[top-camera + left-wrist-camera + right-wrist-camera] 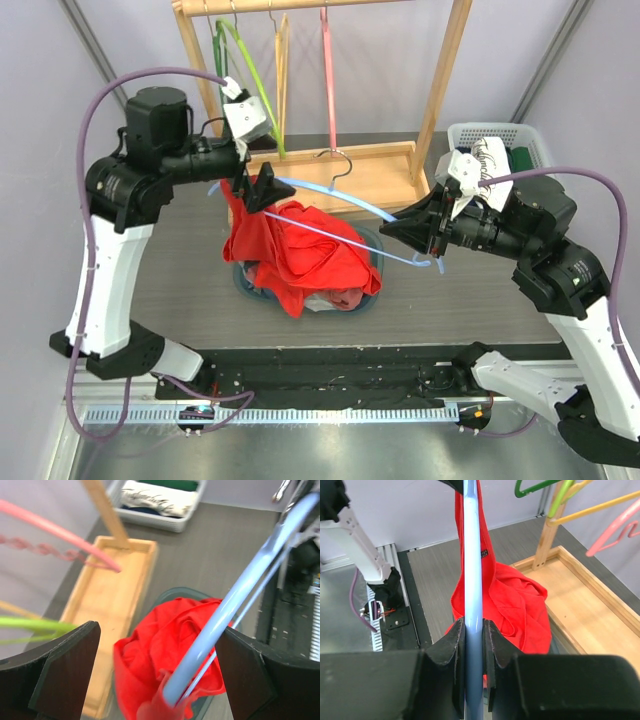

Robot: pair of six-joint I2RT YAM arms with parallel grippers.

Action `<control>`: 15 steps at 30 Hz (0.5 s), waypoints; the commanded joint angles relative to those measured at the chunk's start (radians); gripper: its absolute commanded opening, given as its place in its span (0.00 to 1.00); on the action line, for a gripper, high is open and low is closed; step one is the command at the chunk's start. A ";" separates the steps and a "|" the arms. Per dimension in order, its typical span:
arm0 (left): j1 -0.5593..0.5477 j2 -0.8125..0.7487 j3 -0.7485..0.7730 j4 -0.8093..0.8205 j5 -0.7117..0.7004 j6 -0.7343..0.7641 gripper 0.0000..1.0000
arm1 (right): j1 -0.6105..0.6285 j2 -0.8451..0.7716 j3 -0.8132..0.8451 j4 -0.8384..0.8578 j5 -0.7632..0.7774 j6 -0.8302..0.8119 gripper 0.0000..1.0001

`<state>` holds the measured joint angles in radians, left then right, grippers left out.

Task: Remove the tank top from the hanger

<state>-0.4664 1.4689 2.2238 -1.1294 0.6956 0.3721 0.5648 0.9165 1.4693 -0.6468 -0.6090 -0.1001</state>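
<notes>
The red tank top [300, 250] lies bunched over a teal basin [241, 281], and part of it still drapes up over the left end of the light blue hanger [345, 200]. My right gripper [435, 242] is shut on the hanger's right end, seen in the right wrist view as jaws clamped on the blue bar [473, 580]. My left gripper [255, 190] stands wide open around the hanger's left end. Its fingers [65, 670] are far apart, with the blue bar [235, 590] beside the right finger and red cloth [155, 650] below.
A wooden rack [440, 90] with green [250, 80], yellow and pink [328, 80] hangers stands behind, on a wooden base tray [380, 170]. A white basket [500, 127] of folded clothes sits at the back right.
</notes>
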 commanded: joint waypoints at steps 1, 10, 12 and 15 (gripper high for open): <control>0.005 -0.117 -0.050 0.094 -0.307 -0.050 1.00 | 0.000 -0.016 0.017 0.041 0.093 0.011 0.02; 0.029 -0.298 -0.344 0.175 -0.626 -0.120 1.00 | 0.000 -0.062 0.051 -0.016 0.132 0.037 0.01; 0.034 -0.334 -0.432 0.174 -0.595 -0.133 1.00 | 0.000 -0.074 0.052 -0.017 0.138 0.042 0.02; 0.043 -0.367 -0.525 0.178 -0.506 -0.196 1.00 | -0.002 -0.076 0.056 -0.016 0.141 0.048 0.02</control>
<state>-0.4351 1.1252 1.7866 -1.0019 0.1631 0.2600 0.5648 0.8673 1.4704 -0.7387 -0.4866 -0.0776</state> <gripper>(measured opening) 0.995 0.203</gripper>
